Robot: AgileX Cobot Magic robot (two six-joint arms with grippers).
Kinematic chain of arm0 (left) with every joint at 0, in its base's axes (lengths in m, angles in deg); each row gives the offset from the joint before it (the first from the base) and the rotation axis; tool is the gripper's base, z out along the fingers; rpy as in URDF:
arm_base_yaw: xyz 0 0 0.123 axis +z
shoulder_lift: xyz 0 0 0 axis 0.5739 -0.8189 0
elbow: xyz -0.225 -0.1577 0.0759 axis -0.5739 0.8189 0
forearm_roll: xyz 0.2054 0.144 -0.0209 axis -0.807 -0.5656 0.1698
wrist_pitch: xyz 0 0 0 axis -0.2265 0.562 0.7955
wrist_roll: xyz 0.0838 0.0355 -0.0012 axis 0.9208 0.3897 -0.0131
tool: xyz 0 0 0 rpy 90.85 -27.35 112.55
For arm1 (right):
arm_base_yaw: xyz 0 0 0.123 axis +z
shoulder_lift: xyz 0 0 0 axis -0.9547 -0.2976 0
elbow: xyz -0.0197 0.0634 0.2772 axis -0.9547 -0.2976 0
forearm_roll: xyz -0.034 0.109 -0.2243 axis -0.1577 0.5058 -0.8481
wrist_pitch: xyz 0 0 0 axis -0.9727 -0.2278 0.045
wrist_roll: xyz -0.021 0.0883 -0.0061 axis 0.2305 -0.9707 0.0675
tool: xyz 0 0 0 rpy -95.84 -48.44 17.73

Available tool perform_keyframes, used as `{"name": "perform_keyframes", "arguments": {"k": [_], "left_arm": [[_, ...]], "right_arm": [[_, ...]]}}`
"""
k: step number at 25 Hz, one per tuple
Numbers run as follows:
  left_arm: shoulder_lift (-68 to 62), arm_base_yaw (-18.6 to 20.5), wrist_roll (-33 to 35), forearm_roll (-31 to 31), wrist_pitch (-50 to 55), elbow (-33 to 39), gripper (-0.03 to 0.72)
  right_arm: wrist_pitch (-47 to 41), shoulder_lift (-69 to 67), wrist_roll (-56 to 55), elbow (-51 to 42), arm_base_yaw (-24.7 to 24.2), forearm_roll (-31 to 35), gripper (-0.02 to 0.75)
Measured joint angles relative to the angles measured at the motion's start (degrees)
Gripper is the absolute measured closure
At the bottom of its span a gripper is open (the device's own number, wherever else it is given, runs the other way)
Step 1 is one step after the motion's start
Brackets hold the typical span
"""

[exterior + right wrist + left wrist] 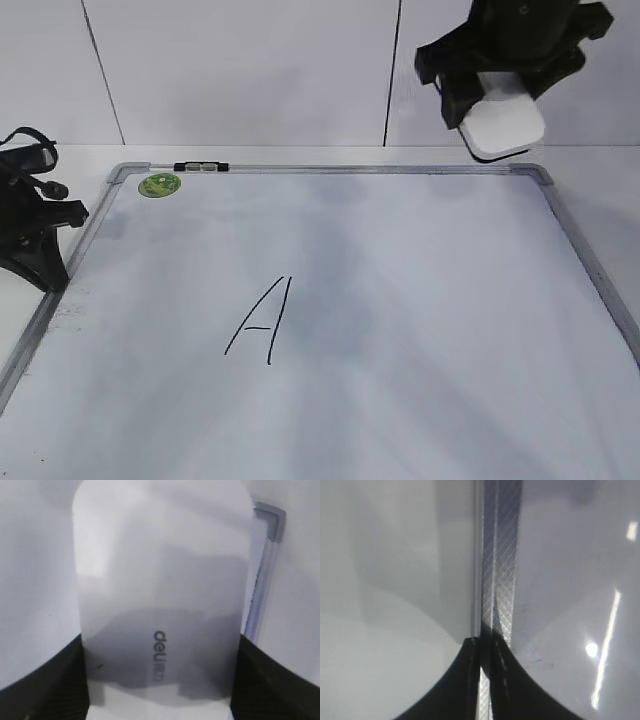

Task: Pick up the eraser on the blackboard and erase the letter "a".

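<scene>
White board surface fills the near part of the exterior view; the blackboard (420, 300) lies flat, its grey frame running round it; at about 7 o'clock from its middle stands a large capital "A" (262, 320) in thin black marker; no small "a" can be made out on the surface. At 10 o'clock, near the far left corner, sits a round green sticker (159, 184); just beside it, on the far frame rail, a small black-and-white clip (200, 167). At 9 o'clock the left gripper (40, 240) rests low by the board's left edge; in its wrist view the dark fingers (470, 680) stand almost touching, a narrow slit between them, over the frame rail (500, 570), gripping nothing. Farthest, at 1 o'clock, the right gripper (500, 95) hangs above the far right corner, clamped on the eraser (503, 125); from its wrist the eraser (162, 595) shows white, lifted clear of the board, with the corner of the frame (272, 522) at 2 o'clock.
</scene>
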Motion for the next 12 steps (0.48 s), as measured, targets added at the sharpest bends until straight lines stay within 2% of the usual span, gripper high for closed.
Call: {"name": "perform_keyframes", "arguments": {"k": [12], "left_arm": [[0.0, 0.0, 0.0, 0.0, 0.0, 0.0, 0.662]], "right_arm": [[-0.4, 8.4, -1.2, -13.7, -5.6, -2.2, 0.177]]}}
